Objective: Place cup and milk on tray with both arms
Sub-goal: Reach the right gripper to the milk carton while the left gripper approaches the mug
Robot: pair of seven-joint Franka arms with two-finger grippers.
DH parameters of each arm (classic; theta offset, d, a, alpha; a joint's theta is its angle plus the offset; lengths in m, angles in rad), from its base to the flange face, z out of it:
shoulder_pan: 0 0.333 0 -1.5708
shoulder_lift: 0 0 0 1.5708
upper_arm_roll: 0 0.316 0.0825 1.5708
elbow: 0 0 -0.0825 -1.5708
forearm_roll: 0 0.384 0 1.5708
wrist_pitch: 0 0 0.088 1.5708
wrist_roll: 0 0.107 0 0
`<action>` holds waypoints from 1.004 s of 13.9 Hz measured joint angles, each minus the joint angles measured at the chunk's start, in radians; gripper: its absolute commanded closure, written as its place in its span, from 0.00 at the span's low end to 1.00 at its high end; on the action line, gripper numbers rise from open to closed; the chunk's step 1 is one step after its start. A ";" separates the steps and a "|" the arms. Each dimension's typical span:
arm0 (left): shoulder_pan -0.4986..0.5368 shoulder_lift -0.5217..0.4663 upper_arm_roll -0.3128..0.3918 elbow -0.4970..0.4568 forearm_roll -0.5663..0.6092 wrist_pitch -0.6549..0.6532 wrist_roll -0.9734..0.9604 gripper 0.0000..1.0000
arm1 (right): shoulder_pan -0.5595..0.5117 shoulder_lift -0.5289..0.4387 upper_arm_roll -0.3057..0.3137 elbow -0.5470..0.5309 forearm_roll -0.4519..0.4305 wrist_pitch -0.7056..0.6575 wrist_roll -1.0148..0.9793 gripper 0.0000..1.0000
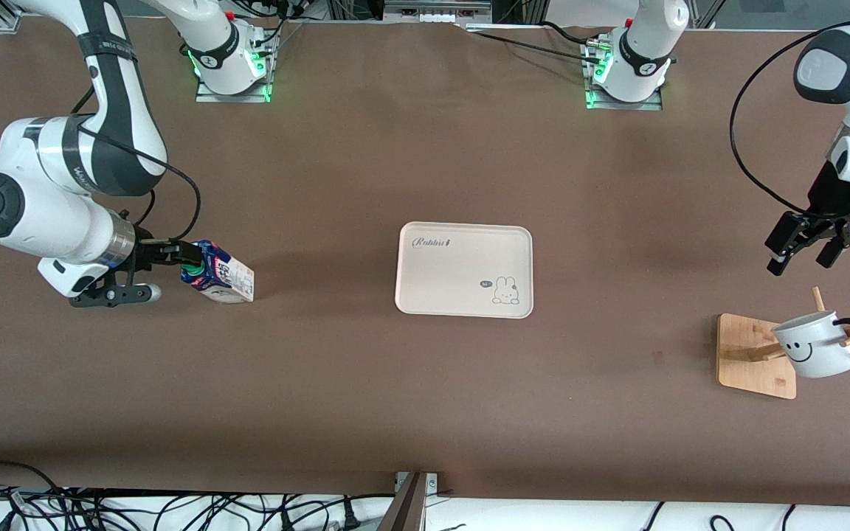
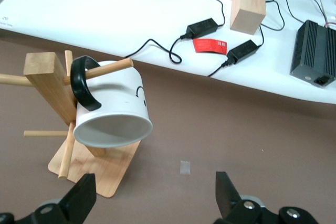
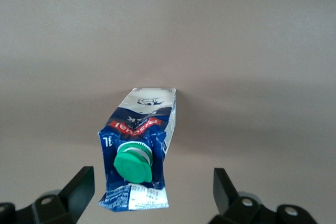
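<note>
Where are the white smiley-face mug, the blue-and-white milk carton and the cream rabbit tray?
White smiley-face mug (image 1: 812,352): front view, on its side wall by the face.
Blue-and-white milk carton (image 3: 140,129): right wrist view, on its printed panel.
Cream rabbit tray (image 1: 454,276): front view, on its bare middle.

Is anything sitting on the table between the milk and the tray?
No. In the front view the stretch between the milk and the tray is bare brown tabletop, with only the carton's faint shadow on it.
</note>
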 measured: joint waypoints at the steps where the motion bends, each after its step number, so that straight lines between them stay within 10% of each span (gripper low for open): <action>1: 0.000 0.003 0.000 -0.024 0.000 0.054 -0.001 0.00 | 0.002 0.000 0.000 -0.007 0.000 0.007 0.000 0.00; 8: 0.007 0.051 -0.001 -0.128 0.000 0.327 -0.003 0.00 | 0.037 0.000 0.001 -0.039 0.004 0.059 0.017 0.06; 14: 0.003 0.136 -0.015 -0.160 0.000 0.498 -0.003 0.00 | 0.037 0.001 0.001 -0.101 0.004 0.107 0.017 0.66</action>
